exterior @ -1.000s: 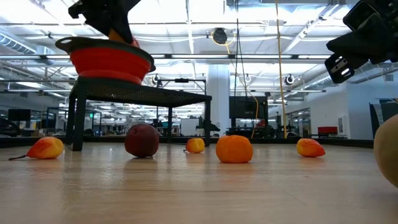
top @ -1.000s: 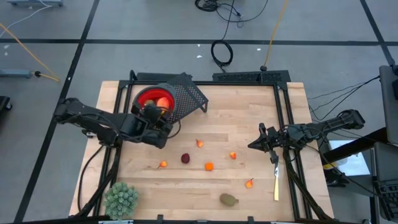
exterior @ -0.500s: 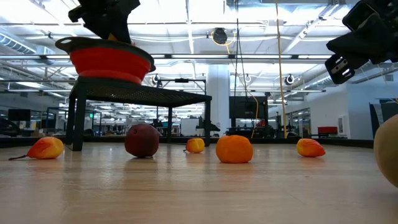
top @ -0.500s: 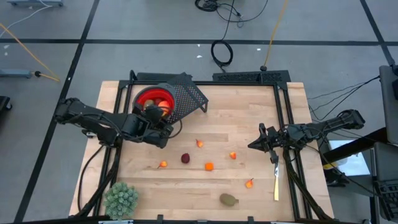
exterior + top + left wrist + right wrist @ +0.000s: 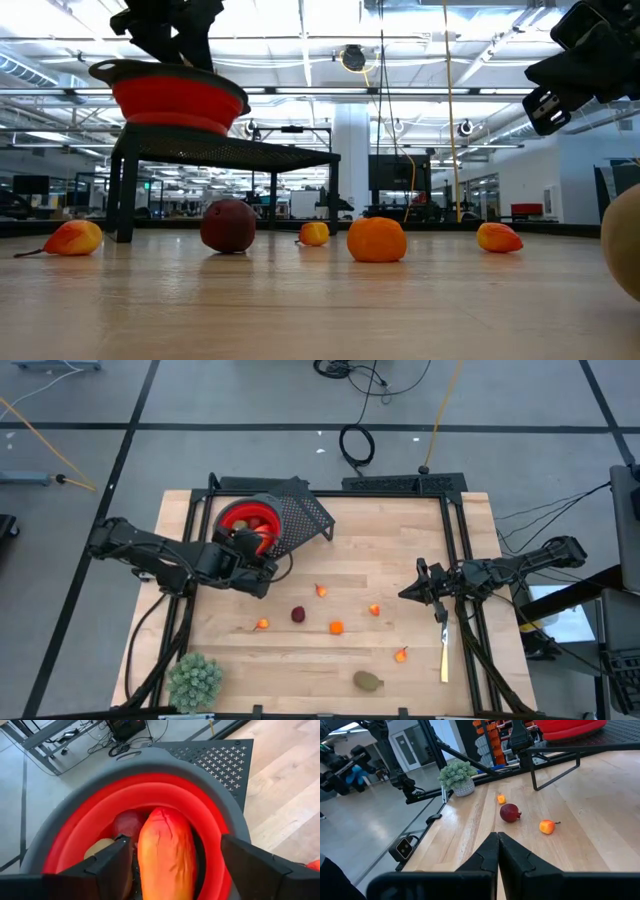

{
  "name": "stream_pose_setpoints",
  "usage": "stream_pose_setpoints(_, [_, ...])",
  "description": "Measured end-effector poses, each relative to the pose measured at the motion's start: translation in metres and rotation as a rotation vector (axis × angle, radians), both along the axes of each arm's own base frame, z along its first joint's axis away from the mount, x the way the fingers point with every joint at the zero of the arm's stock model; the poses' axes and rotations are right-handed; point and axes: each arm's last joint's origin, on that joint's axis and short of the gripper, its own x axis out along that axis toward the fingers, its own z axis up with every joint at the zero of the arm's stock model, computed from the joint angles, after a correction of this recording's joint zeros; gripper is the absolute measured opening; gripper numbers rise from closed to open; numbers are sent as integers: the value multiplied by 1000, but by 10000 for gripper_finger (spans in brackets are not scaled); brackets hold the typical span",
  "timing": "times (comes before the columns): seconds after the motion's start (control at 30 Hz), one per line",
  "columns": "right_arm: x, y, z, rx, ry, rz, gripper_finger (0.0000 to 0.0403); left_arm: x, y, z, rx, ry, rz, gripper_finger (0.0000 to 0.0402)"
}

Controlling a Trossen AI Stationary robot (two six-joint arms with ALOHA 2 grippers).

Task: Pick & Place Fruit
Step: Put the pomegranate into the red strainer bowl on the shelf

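My left gripper hangs open over the red bowl, which stands on a black perforated rack. In the left wrist view the long red-orange piece lies in the bowl between my two fingers, with a gap on each side. Beside it are a dark red ball and a brownish oval. More fruit lies on the table: a dark red ball, an orange piece, small bits and a brownish-green oval. My right gripper waits shut at the table's right.
A pale green spiky plant stands at the near left corner. A yellow stick-like tool lies near the right edge. The bowl's grey rim rings my left fingers. Bare wood lies between the rack and my right arm.
My left gripper has opened above the bowl without shifting its place. The long red-orange piece, earlier showing between its fingers above the rim in the low view, has dropped out of sight into the bowl.
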Motion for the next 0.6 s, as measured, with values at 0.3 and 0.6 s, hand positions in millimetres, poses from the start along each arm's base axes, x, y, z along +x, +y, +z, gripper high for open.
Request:
stream_pose_setpoints(0.3, [0,0,0,0,-1,0,0,-8,-2,43,-92,-139,-39,336])
stream_pose_setpoints(0.6, [0,0,0,0,-1,0,0,-1,-39,75,-391,-377,-213,309])
